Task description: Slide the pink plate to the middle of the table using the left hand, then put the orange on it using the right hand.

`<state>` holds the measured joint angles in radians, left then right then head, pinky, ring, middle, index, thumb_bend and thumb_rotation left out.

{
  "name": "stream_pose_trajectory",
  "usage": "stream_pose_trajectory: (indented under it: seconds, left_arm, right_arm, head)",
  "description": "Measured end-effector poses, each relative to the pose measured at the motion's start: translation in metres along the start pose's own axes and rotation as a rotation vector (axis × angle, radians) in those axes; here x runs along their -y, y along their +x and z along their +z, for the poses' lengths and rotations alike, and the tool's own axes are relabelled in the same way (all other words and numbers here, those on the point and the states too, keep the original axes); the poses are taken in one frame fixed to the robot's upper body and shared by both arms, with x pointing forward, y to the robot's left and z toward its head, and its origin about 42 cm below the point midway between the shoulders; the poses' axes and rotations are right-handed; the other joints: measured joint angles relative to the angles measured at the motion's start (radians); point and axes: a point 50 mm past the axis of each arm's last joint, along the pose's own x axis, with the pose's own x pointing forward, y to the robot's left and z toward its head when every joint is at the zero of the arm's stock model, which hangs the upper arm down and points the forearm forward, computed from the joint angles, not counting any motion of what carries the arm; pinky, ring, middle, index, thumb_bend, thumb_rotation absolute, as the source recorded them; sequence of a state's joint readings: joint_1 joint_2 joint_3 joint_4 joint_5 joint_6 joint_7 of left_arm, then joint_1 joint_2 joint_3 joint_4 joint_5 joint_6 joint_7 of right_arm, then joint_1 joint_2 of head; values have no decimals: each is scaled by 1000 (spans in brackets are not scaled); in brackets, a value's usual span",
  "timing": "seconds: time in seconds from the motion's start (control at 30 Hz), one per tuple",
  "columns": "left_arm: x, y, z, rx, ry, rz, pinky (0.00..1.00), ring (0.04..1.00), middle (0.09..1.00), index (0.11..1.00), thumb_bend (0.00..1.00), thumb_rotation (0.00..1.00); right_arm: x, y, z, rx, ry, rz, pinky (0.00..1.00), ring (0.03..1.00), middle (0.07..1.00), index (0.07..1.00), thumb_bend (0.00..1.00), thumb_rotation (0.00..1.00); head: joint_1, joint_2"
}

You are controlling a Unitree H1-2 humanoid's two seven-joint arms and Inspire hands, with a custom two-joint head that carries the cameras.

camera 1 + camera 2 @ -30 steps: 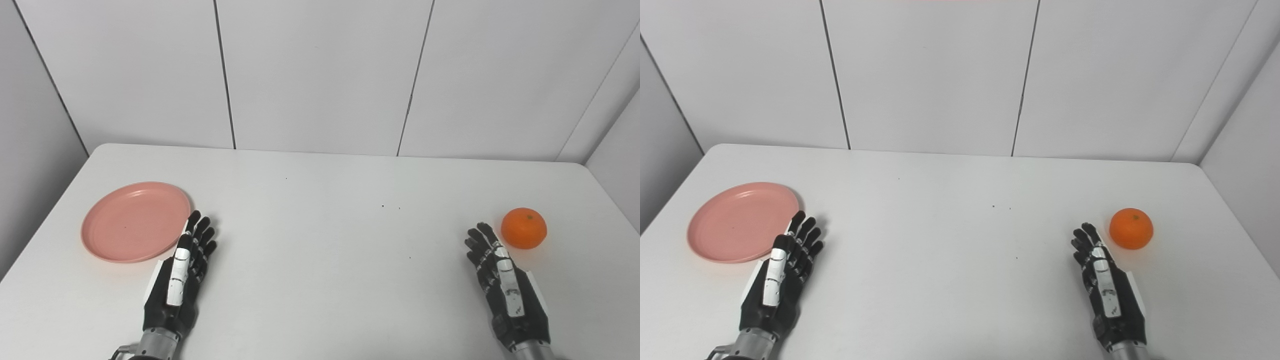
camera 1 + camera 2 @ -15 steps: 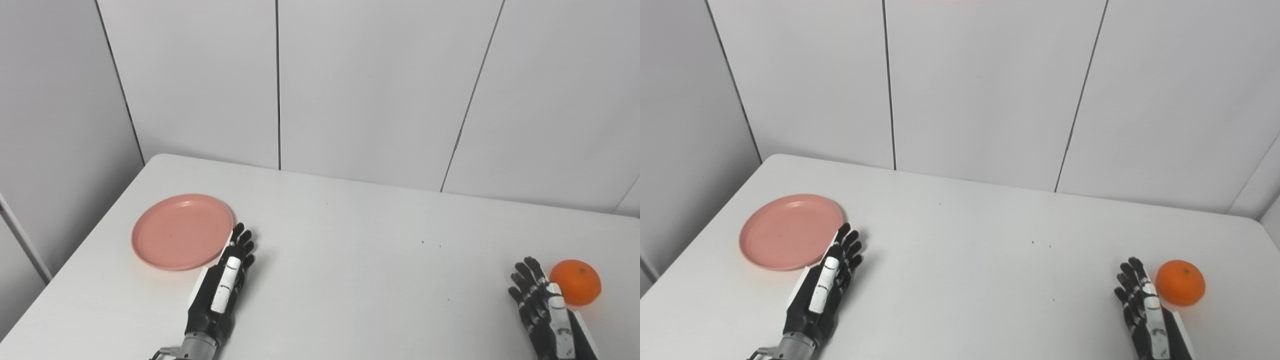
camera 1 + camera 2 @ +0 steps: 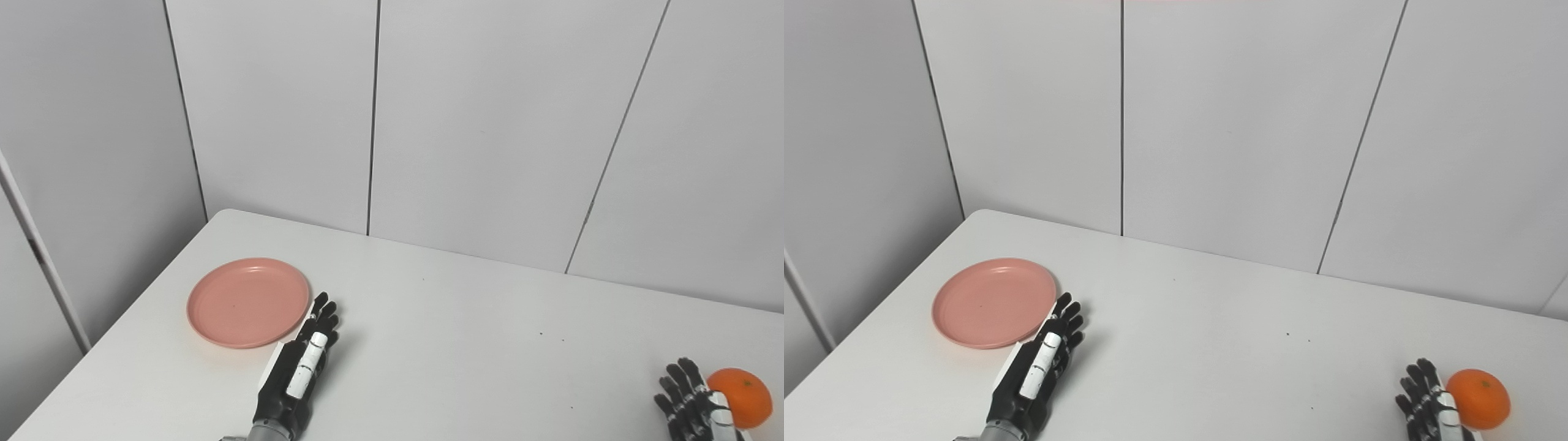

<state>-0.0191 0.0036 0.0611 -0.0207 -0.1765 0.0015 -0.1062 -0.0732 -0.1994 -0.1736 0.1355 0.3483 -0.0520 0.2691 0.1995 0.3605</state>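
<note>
Lying just beside left fingers (image 3: 323,311): plate (image 3: 248,301).

A white table (image 3: 465,367) with a few dark specks stands against grey panelled walls (image 3: 490,122).

We lose most of the right hand (image 3: 1427,404) below the bottom edge of both views, with only its fingers showing, so whether they touch the orange (image 3: 1478,399) is perhaps not decidable. The left hand (image 3: 297,373) is cut off at the wrist. The table's (image 3: 465,367) near and right edges fall outside both views.
</note>
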Motion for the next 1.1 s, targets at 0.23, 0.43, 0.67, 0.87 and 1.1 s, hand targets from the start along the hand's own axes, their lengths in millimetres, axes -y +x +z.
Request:
stream_pose_trajectory:
  seconds: [0.23, 0.43, 0.67, 0.87, 1.1]
  left_arm:
    - [0, 0, 0, 7, -1, 2, 1000, 1000, 1000, 1000, 836, 817]
    - [-1, 0, 0, 13, -1, 5, 1000, 999, 1000, 1000, 802, 838]
    - [0, -8, 8, 29, -24, 4, 1000, 991, 995, 1000, 766, 894]
    - [2, -10, 18, -19, -102, -11, 1000, 973, 993, 1000, 809, 881]
    - [-1, -3, 39, -39, -130, -19, 985, 963, 982, 992, 852, 854]
  right_arm:
    - [0, 0, 0, 1, 1, 1, 1000, 988, 965, 971, 771, 929]
    - [-1, 0, 0, 4, 1, 2, 1000, 984, 961, 964, 787, 930]
    - [-4, -1, 2, 10, -2, 11, 1000, 985, 960, 968, 779, 941]
    - [-3, -2, 2, 8, -4, 9, 1000, 980, 951, 961, 785, 929]
    - [-4, -2, 2, 10, -6, 10, 1000, 979, 950, 961, 792, 934]
  head:
    - [3, 5]
    - [2, 14]
    - [-2, 14]
    - [-6, 12]
    - [-5, 5]
